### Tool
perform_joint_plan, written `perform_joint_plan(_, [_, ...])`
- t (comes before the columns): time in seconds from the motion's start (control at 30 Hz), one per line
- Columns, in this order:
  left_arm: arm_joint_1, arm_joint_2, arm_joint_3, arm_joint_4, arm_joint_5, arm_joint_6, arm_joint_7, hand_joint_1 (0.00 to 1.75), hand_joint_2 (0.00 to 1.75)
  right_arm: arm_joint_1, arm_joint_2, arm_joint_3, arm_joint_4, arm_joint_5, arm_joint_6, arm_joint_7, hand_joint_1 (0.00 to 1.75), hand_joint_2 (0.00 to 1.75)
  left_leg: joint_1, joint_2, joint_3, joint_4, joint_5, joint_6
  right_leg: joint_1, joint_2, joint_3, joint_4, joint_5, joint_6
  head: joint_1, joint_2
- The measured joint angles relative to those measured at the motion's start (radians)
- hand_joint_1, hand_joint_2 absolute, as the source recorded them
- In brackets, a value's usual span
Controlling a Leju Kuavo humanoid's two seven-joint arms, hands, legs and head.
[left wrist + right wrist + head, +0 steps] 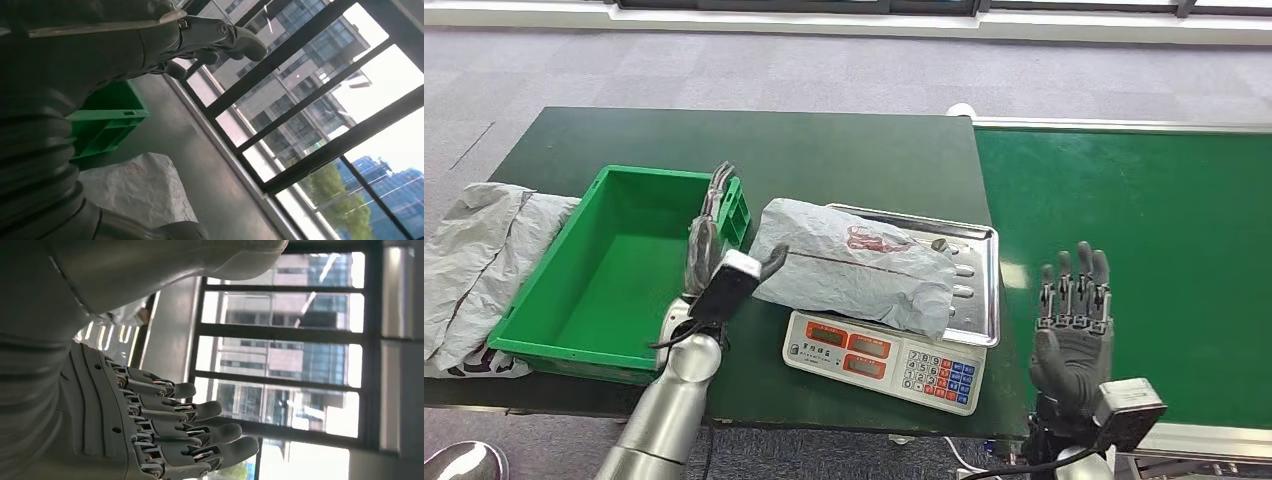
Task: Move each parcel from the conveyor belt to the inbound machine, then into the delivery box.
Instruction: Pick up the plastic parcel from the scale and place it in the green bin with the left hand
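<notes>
While the crumpled grey plastic parcel with a red mark [854,265] lay across the steel tray of the white electronic scale [886,361], one end on the tray and the other overhanging toward the green plastic bin [574,290], the left hand [714,235] stood upright between the bin's right wall and the parcel. Its fingers were straight and apart, its thumb reached toward the parcel's near edge, and whether it touched could not be told; it gripped nothing. The right hand [1074,320] hovered over the near edge of the green conveyor belt [1164,250], fingers extended and spread, holding nothing. More grey plastic bags [474,265] lay on the dark green table [824,150], left of the bin.
</notes>
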Motion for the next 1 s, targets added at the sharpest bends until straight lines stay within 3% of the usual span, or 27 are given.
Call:
perform_joint_plan(0.07, [-0.075,-0.020,-0.006,0.080,-0.064,-0.020,0.054,0.00,1.75,-0.004,0.013,-0.013,-0.022,-0.047,-0.005,0.000,0.00,1.75,0.000,0.000,0.000,0.000,0.000,0.000,0.000,0.000,0.000,0.000,0.001,0.000,0.000,0.000])
perform_joint_plan(0.1, [-0.106,-0.029,-0.010,0.115,-0.080,-0.025,0.069,0.00,1.75,-0.006,0.019,-0.019,-0.028,-0.057,-0.005,0.000,0.00,1.31,0.000,0.001,0.000,0.000,0.000,0.000,0.000,0.001,0.000,0.000,0.001,0.000,0.000,0.000])
perform_joint_plan(0.2, [-0.180,-0.055,-0.020,0.207,-0.113,-0.040,0.097,0.00,1.75,-0.012,0.031,-0.031,-0.042,-0.065,-0.011,0.000,0.00,1.31,-0.001,0.002,0.000,0.000,0.000,0.000,0.000,0.001,-0.001,0.000,0.002,0.000,0.000,0.000])
perform_joint_plan(0.23, [-0.205,-0.065,-0.025,0.244,-0.131,-0.053,0.112,0.00,1.75,-0.017,0.034,-0.033,-0.045,-0.065,-0.015,0.000,0.00,1.75,-0.001,0.002,0.000,0.000,0.000,0.000,-0.001,0.001,-0.001,0.000,0.002,0.000,0.000,0.000])
perform_joint_plan(0.43, [-0.341,-0.126,-0.102,0.483,-0.129,-0.242,0.192,0.00,1.75,-0.070,0.053,-0.035,-0.038,-0.043,-0.013,0.000,0.00,1.75,-0.001,0.002,-0.001,0.000,0.001,0.000,-0.001,0.002,-0.001,0.000,0.002,0.000,0.000,0.000])
perform_joint_plan(0.53, [-0.381,-0.132,-0.148,0.560,-0.121,-0.314,0.235,0.00,1.75,-0.093,0.058,-0.035,-0.020,-0.016,0.000,0.001,0.00,1.75,-0.001,0.004,-0.001,0.000,0.001,0.000,-0.001,0.003,-0.002,0.000,0.002,0.000,0.000,0.000])
perform_joint_plan(0.67, [-0.413,-0.132,-0.236,0.653,-0.144,-0.482,0.336,0.00,1.75,-0.134,0.069,-0.031,0.026,0.029,0.005,0.001,0.00,1.75,-0.001,0.003,-0.001,0.000,0.001,0.000,0.000,0.002,-0.001,0.000,0.002,0.000,0.000,0.000])
perform_joint_plan(0.87, [-0.430,-0.132,-0.323,0.729,-0.154,-0.526,0.372,0.00,1.75,-0.158,0.081,-0.028,0.062,0.035,0.004,0.001,0.00,1.75,-0.001,0.003,-0.001,0.000,0.001,0.000,0.000,0.002,-0.001,0.000,0.002,0.000,0.000,0.000])
perform_joint_plan(0.9, [-0.433,-0.132,-0.329,0.736,-0.157,-0.527,0.372,0.25,1.75,-0.159,0.082,-0.027,0.065,0.036,0.005,0.001,0.00,1.75,-0.001,0.002,-0.001,0.000,0.001,0.000,-0.001,0.002,-0.001,0.000,0.002,0.000,0.000,0.000])
perform_joint_plan(1.0, [-0.441,-0.132,-0.340,0.752,-0.168,-0.531,0.381,1.56,1.75,-0.159,0.086,-0.027,0.072,0.053,0.022,0.001,0.00,1.75,-0.001,0.002,-0.001,0.000,0.001,0.000,-0.001,0.002,0.000,0.000,0.002,0.000,0.000,0.000])
